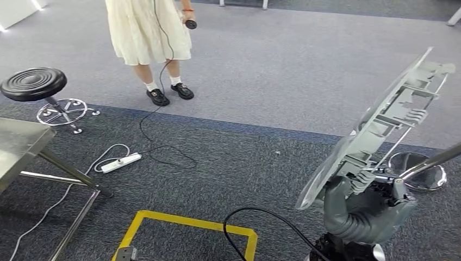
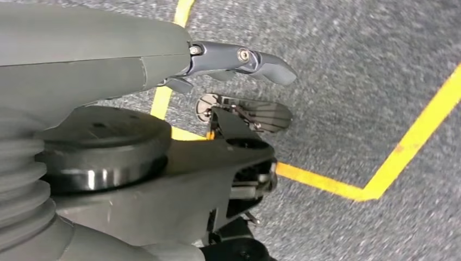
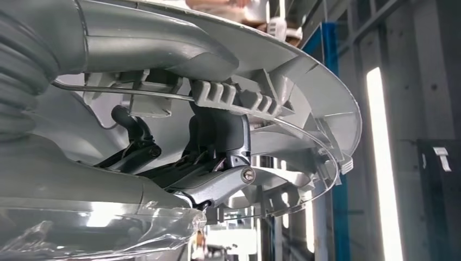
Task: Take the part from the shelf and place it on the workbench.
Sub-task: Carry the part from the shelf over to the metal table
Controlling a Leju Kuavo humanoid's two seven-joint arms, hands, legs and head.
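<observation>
Grey plastic part (image 1: 375, 130), long, curved and ribbed, is held up in the air at the right of the head view, tilted with its far end highest. It is gripped near its lower end by the right robot hand (image 1: 363, 182); in the right wrist view the dark fingers (image 3: 220, 138) are seen closed over a ribbed section and thin metal rod of the part (image 3: 304, 81), thumb on its inner, ribbed side. The left robot hand (image 2: 108, 60) is seen hanging over grey carpet, nothing in it; one dark finger (image 2: 244, 60) is extended, but whether the rest are spread or curled cannot be told from this angle. A steel table (image 1: 19, 144) is seen at the left edge, well apart from the part. Yellow floor tape (image 1: 185, 223) is marked on the carpet. A black stool (image 1: 33, 84), a white power strip (image 1: 120, 162) and a person in a cream skirt (image 1: 147, 30) are seen beyond.
</observation>
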